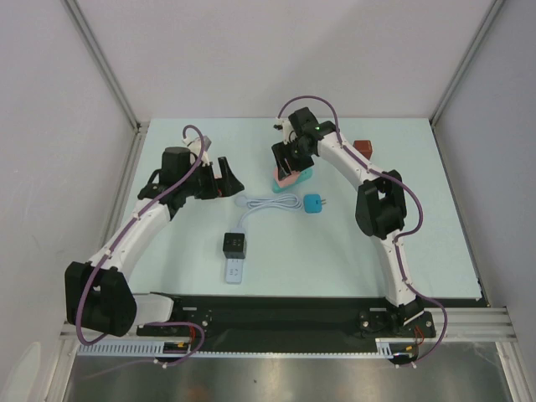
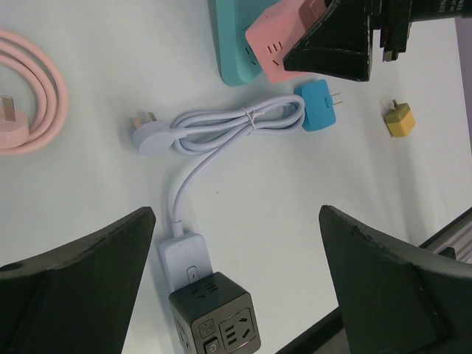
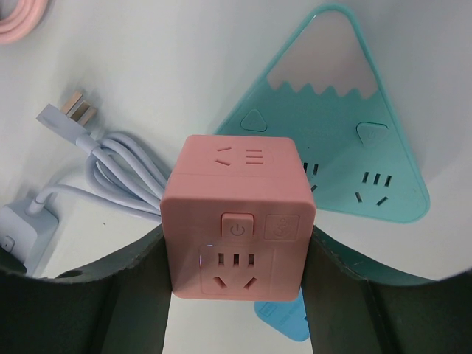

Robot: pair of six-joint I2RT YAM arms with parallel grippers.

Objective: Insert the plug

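Holding the pink cube (image 3: 234,221) in my right gripper (image 3: 236,287) above the teal strip (image 3: 398,188); any tilt could miss its slots.

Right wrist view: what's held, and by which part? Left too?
Right gripper grips the pink cube socket, fingers on two opposite side faces. Left gripper open, holding nothing.

Colour on a pale mint desk (image 1: 402,193): a salmon-pink cube socket (image 3: 236,221) with darker pink markings, and a teal triangular power strip (image 3: 369,169) whose tip is white with a zigzag snow-line. Also a pale lavender cable (image 2: 236,122), a sky-blue plug (image 2: 318,105), a yellow plug (image 2: 399,120), a coiled pink cable (image 2: 44,88), a dark grey cube socket (image 2: 215,324) and a reddish-brown block (image 1: 363,147). The left gripper (image 2: 236,214) and right gripper (image 3: 236,228) are black.
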